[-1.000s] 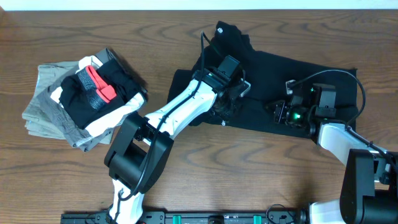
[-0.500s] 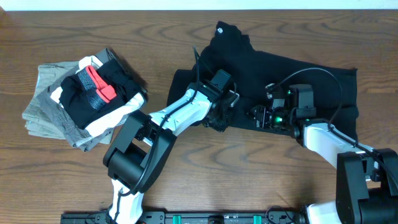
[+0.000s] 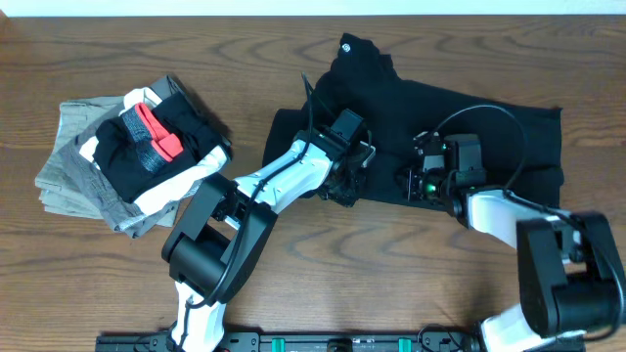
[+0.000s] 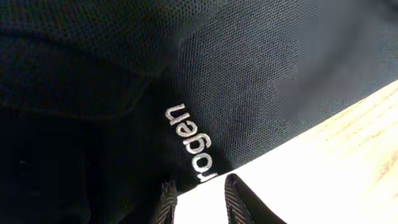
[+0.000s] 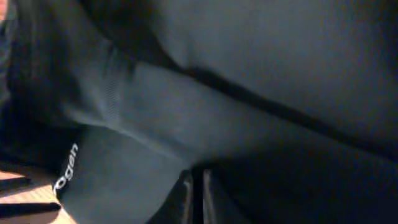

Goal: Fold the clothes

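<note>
The fingers (image 4: 166, 202) of the left gripper (image 4: 200, 200) stand apart at the near edge of its wrist view, with bright bare table (image 4: 336, 162) showing between them and nothing held. Just beyond their tips lies the hem of the black T-shirt (image 4: 249, 74), and its small white logo (image 4: 190, 147) runs away from the gap between the fingers. The fingers (image 5: 186, 198) of the right gripper (image 5: 197, 199) stand close together with only a thin slit between them. They press down on the dark cloth, and it is too dark to tell whether any cloth is pinched. Ahead of them a soft fold ridge crosses the fabric, and off to their left the logo sits by the table edge. From overhead both grippers sit low on the shirt's near edge, near each other, and the shirt spreads out flat beyond them. Well away on the far side of the left arm, a stack of folded garments (image 3: 127, 156) rests on the table.
</note>
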Controlling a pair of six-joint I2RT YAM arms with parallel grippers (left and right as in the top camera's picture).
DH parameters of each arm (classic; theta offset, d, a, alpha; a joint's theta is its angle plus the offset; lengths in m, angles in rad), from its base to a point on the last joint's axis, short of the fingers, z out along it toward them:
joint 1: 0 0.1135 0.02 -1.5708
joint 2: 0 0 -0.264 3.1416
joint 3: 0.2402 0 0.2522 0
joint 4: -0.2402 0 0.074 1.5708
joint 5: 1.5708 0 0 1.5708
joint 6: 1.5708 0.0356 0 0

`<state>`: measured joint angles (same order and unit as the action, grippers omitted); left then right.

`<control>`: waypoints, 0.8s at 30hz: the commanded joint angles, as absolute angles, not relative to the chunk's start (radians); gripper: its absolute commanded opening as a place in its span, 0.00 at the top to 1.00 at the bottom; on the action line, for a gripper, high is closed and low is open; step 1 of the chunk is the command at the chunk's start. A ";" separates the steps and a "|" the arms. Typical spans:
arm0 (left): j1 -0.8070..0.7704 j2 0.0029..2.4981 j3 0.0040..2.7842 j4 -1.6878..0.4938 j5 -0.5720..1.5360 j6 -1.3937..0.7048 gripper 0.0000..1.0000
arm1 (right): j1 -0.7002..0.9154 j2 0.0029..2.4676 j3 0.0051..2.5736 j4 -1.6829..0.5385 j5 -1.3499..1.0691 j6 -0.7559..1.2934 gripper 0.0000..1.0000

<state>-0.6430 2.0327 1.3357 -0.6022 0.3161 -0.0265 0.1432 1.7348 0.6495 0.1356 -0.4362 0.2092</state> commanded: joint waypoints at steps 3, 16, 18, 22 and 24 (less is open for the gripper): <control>-0.634 2.039 1.314 -0.603 0.295 -0.032 0.71 | 0.157 1.801 0.645 0.212 -0.415 0.280 0.98; -0.634 2.039 1.314 -0.604 0.295 -0.032 0.71 | 0.098 1.784 0.654 0.356 -0.484 0.366 0.96; -0.634 2.039 1.314 -0.604 0.294 -0.032 0.71 | 0.082 1.784 0.654 0.364 -0.483 0.366 0.95; -0.629 2.038 1.316 -0.602 0.295 -0.032 0.71 | 0.068 1.784 0.654 0.345 -0.579 0.366 0.95; -0.623 2.034 1.323 -0.609 0.295 -0.036 0.71 | 0.074 1.784 0.654 0.324 -0.667 0.366 0.95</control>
<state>-0.6415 2.0327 1.3357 -0.6022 0.3172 -0.0269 0.0738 1.7817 0.6506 0.3370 -0.5289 0.3569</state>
